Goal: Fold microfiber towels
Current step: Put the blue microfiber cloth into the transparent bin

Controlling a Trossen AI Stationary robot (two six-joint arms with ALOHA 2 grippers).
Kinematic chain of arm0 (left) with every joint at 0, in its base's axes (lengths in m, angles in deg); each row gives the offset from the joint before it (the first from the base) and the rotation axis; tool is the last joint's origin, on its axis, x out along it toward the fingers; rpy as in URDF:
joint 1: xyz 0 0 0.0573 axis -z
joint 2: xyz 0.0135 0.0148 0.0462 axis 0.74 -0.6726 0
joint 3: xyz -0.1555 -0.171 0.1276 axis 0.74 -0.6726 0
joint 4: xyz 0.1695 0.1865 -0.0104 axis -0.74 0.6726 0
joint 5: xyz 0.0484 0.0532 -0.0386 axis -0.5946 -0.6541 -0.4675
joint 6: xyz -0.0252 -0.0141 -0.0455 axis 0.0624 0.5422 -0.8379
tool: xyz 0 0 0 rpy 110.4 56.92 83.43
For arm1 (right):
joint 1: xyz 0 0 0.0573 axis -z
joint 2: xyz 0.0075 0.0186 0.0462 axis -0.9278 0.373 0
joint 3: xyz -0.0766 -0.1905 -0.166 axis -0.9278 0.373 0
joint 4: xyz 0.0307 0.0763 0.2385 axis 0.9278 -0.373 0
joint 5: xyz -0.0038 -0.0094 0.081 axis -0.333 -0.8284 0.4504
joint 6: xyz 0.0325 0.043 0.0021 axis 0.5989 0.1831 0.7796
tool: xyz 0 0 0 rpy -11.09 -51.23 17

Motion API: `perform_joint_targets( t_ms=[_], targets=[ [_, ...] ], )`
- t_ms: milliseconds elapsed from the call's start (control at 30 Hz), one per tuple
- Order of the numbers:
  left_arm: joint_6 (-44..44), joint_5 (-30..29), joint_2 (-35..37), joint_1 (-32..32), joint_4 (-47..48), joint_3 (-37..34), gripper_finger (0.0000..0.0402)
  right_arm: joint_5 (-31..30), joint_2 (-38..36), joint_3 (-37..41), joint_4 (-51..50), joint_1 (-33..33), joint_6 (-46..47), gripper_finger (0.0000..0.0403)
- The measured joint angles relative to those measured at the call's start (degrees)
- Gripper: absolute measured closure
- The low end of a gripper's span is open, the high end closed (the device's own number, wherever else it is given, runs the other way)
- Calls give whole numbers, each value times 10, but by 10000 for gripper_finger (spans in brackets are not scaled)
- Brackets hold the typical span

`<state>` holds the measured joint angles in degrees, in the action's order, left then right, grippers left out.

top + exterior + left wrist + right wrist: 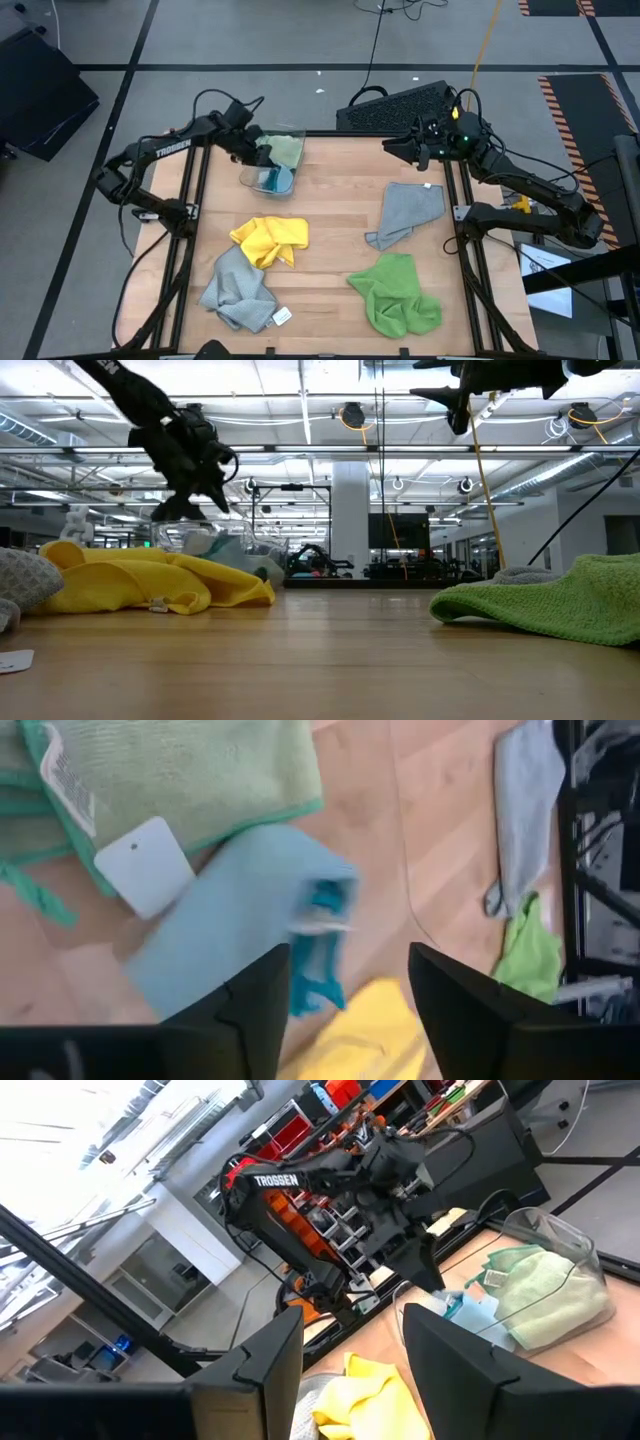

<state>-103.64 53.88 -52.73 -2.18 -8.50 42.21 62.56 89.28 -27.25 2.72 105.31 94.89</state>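
A clear plastic bin (292,136) at the table's far left holds a pale green towel (180,770) and a light blue towel (230,920), which looks blurred. My left gripper (350,960) hovers open just above them, nothing between its fingers. Lying crumpled on the wood are a yellow towel (270,240), a grey towel (238,290) at the near left, a bright green towel (395,295) at the near right and a second grey towel (408,212) at the right. My right gripper (392,148) waits open, raised over the far right.
A dark case (400,105) lies just beyond the table's far edge. Black frame rails (190,200) run along the left and right sides. Bare wood (335,220) shows in the middle between the towels. A white tag (282,316) lies by the near grey towel.
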Motion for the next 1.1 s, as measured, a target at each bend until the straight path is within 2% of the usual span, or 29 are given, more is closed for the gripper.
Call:
perform_joint_targets(
  t_ms=[133,200,300,367,467,600,667,733,933,1100],
  targets=[
    [36,-22,0,9,92,79,221,6,0,0,0,0,10,239],
    [53,-69,0,24,126,123,229,14,0,0,0,0,14,239],
    [86,-180,1,70,154,179,225,14,0,0,0,0,14,239],
    [99,-242,0,102,158,192,204,14,0,0,0,0,14,239],
    [105,-302,-14,141,154,188,149,14,0,0,-1,0,13,239],
    [235,-349,-40,174,131,165,79,14,0,0,-1,0,2,239],
    [305,-360,-57,182,119,155,65,14,0,0,-1,0,-1,239],
    [331,-358,-80,177,118,153,63,14,0,0,-1,0,0,239],
    [316,-339,-143,151,94,154,79,30,0,0,-1,0,-1,239],
    [316,-330,-166,149,95,154,79,32,0,0,-3,0,0,239]
  ],
)
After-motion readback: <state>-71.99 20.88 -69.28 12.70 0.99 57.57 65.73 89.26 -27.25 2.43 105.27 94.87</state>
